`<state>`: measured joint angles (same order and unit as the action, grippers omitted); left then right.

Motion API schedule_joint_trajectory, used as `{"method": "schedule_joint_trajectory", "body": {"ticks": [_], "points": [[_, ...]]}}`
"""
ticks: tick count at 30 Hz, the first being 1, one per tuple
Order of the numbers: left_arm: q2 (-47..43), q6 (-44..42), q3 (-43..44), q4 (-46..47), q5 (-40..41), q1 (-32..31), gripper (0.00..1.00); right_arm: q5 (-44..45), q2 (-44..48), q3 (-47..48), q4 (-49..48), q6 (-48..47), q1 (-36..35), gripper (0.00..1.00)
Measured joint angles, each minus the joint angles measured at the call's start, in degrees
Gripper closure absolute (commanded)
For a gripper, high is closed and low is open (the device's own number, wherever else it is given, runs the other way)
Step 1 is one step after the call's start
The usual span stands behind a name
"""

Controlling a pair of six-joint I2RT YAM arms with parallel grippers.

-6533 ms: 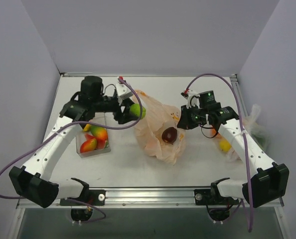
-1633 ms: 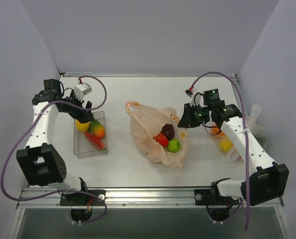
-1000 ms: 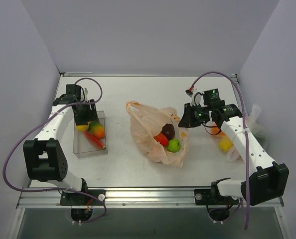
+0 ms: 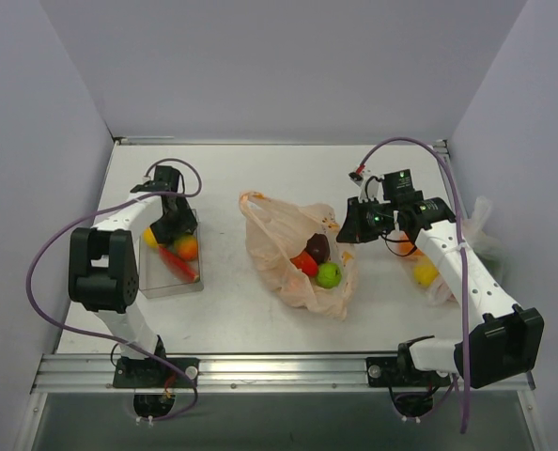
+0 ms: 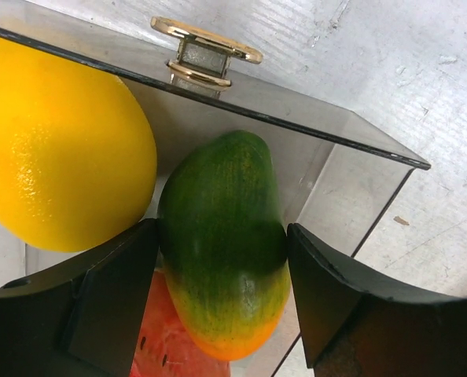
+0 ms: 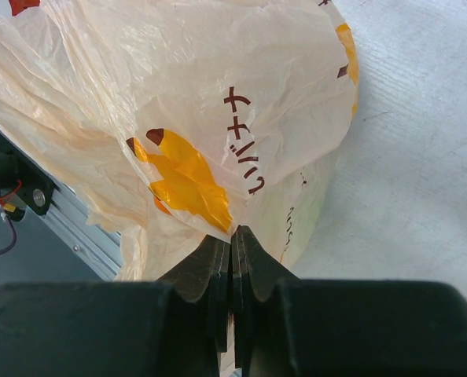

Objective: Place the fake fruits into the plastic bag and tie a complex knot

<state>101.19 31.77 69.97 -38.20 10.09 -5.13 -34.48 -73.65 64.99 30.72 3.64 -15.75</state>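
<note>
Your left claw (image 5: 222, 239) is down inside the clear tray (image 4: 155, 285) at the left of the pale surface (image 4: 232, 315). Your right claw (image 6: 232, 236) is at the plastic bag (image 4: 271, 228) in the middle. Plain lilac-grey walls (image 4: 279, 66) close the surface in at the back and on both sides. A metal rail (image 4: 288, 366) runs along the near edge by the arm bases.

At the right edge a whitish bag (image 4: 476, 230) lies crumpled, with an orange fruit (image 4: 407, 247) and a small yellow fruit (image 4: 425, 273) at its left side. The peach plastic bag lies crinkled with its mouth open. In it sit a maroon fruit (image 4: 317, 247), a red-skinned fruit (image 4: 302, 263) and a green fruit (image 4: 329, 274), all touching.

On the left, your fingers (image 5: 108, 302) are spread wide with a green-and-orange mango (image 5: 218, 188) filling the gap between them. Each finger sits right against its side, but you cannot tell from these views whether they squeeze it. A big yellow fruit (image 5: 60, 149) touches the mango, and a red fruit (image 5: 159, 357) shows beneath it. A gold clasp (image 5: 206, 51) sits on the tray's wall.

On the right, your claw is clenched flat, its fingertips pinching a fold of the bag's film at the bag's right rim, beside the orange print.
</note>
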Motion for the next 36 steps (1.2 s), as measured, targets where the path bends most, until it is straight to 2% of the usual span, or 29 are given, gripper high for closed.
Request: {"method": "schedule_joint_trajectory", "body": {"ticks": [4, 11, 17, 22, 25, 30, 33, 36], "points": [[0.52, 0.37, 0.04, 0.48, 0.00, -0.04, 0.27, 0.00, 0.00, 0.00, 0.00, -0.11, 0.00, 1.00], [-0.87, -1.42, 0.24, 0.07, -0.07, -0.04, 0.43, 0.00, 0.00, 0.00, -0.02, -0.28, 0.02, 1.00], [-13.64, -5.16, 1.20, -0.50, -1.40, -0.04, 0.43, 0.00, 0.00, -0.20, 0.00, -0.31, 0.02, 1.00], [-23.93, -8.31, 4.85, 1.81, -7.37, -1.51, 0.41, -0.02, 0.00, -0.24, -0.04, -0.26, 0.02, 1.00], [-29.33, -11.45, 5.05, 6.60, -10.43, -7.17, 0.41, -0.07, 0.00, -0.24, -0.07, -0.15, 0.02, 1.00], [-34.29, -17.27, 2.78, 18.60, -14.25, -24.35, 0.45, -0.04, 0.00, -0.24, -0.07, 0.35, 0.02, 1.00], [-35.28, -21.64, -0.76, 27.54, -16.02, -34.03, 0.46, -0.07, -0.02, -0.24, -0.07, 0.90, 0.02, 1.00], [-33.81, -25.53, -4.35, 35.43, -16.72, -40.35, 0.45, -0.50, -0.15, -0.24, -0.07, 1.77, 0.24, 1.00]]}}
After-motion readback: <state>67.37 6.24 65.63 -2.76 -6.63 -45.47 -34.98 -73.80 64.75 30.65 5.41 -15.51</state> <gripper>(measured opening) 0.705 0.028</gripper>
